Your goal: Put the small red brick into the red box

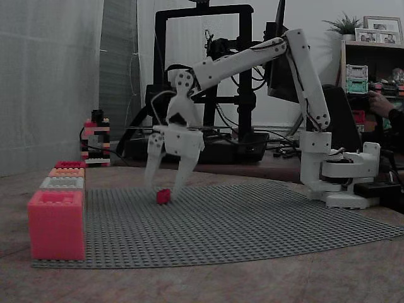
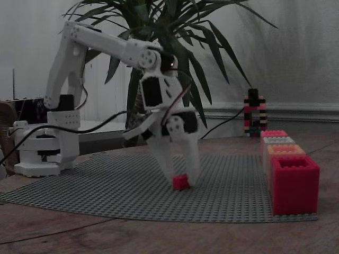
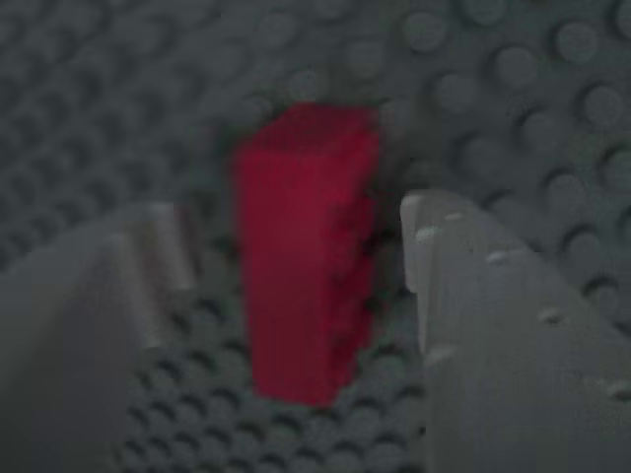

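Observation:
The small red brick (image 1: 163, 196) (image 2: 181, 182) stands on the grey studded baseplate (image 1: 252, 221) (image 2: 106, 185). My white gripper (image 1: 165, 187) (image 2: 181, 177) is lowered over it and open, one finger on each side. In the wrist view the brick (image 3: 306, 246) sits between the fingers (image 3: 493, 325) with a small gap on both sides, and the gripper (image 3: 296, 222) is not touching it. The red box (image 1: 55, 224) (image 2: 294, 182) stands at the plate's front corner, its top open, well away from the brick.
Behind the red box runs a row of other boxes: orange (image 2: 285, 151), grey (image 1: 62, 183) and pink (image 1: 69, 165). A small brick tower (image 1: 95, 142) (image 2: 254, 114) stands past the plate. The arm's base (image 1: 341, 177) (image 2: 42, 153) sits at the opposite edge.

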